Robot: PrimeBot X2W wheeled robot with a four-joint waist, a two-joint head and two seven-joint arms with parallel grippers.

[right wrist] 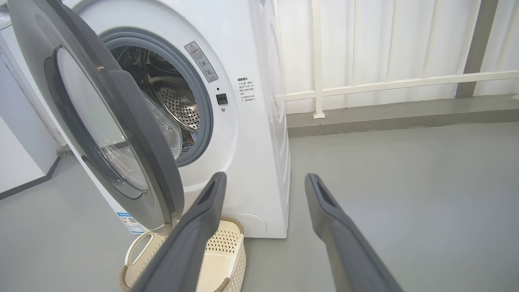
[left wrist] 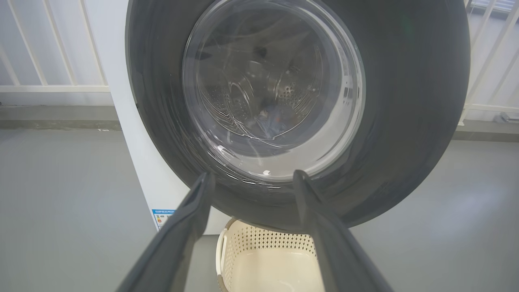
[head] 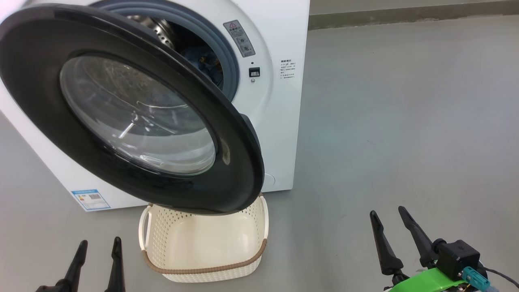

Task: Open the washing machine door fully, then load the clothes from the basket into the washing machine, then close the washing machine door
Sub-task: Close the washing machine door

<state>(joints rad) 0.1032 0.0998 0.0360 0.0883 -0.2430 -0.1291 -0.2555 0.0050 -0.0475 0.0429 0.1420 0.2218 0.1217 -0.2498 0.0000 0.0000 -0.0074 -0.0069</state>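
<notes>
Two end effectors are hanging low in front of the washing machine [head: 284, 121], both with their fingers spread wide and gripping nothing. The left end effector [head: 100, 241] is sitting at the lower left of the head view, over the floor [head: 405, 121]. It is just left of the basket [head: 202, 269] and below the washing machine door [head: 134, 113], touching neither. In its own wrist view its fingers are pointing at the lower black rim of the door, with the basket showing between them. The right end effector [head: 387, 211] is hovering at the lower right, well apart from the basket and the door. In the right wrist view its left finger is crossing in front of the basket. The door is standing partly open, swung out from the front of the machine so that its lower edge is hanging over the far end of the basket. The basket is resting on the floor right against the foot of the machine, its cream bottom showing. The clothes [head: 206, 61] are lying inside the steel drum [right wrist: 178, 105], a patch of blue fabric showing past the grey gasket [head: 227, 56] and through the door's glass.
</notes>
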